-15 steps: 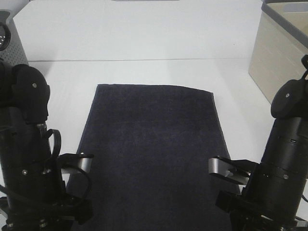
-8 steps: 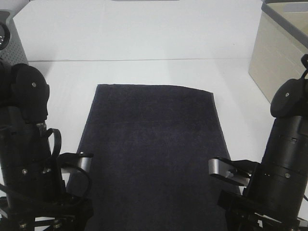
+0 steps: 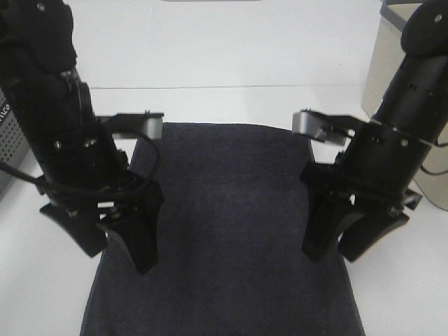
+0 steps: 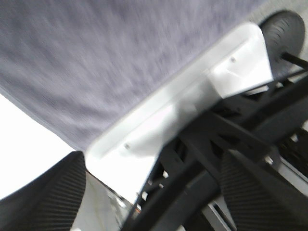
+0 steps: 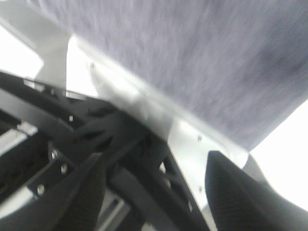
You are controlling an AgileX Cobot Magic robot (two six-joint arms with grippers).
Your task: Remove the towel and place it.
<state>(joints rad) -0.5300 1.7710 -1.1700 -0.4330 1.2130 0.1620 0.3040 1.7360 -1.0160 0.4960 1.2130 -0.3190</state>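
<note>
Towel (image 3: 224, 231) flat; left end effector (image 3: 119, 260), right end effector (image 3: 333, 258) spread; basket (image 3: 8, 143) lettering unreadable

The towel (image 3: 224, 231) is a very dark navy, close to black. It is plain and unprinted, with only the fine, even grain of its pile. In the blurred wrist views the same cloth (image 4: 120, 57) looks a paler grey-violet. The desk (image 3: 210, 105) is plain white. The left hand (image 3: 117, 255) and the right hand (image 3: 334, 255) are matt black, as are both arms, and each arm has a silver-grey metal bracket (image 3: 150, 126) near the wrist. Up close, the fingers (image 4: 43, 187) are black with a fine ribbed texture. At the far right corner of the desk the bin (image 3: 381, 70) is beige with a darker grey rim. At the left edge the basket (image 3: 8, 150) is light grey.
</note>
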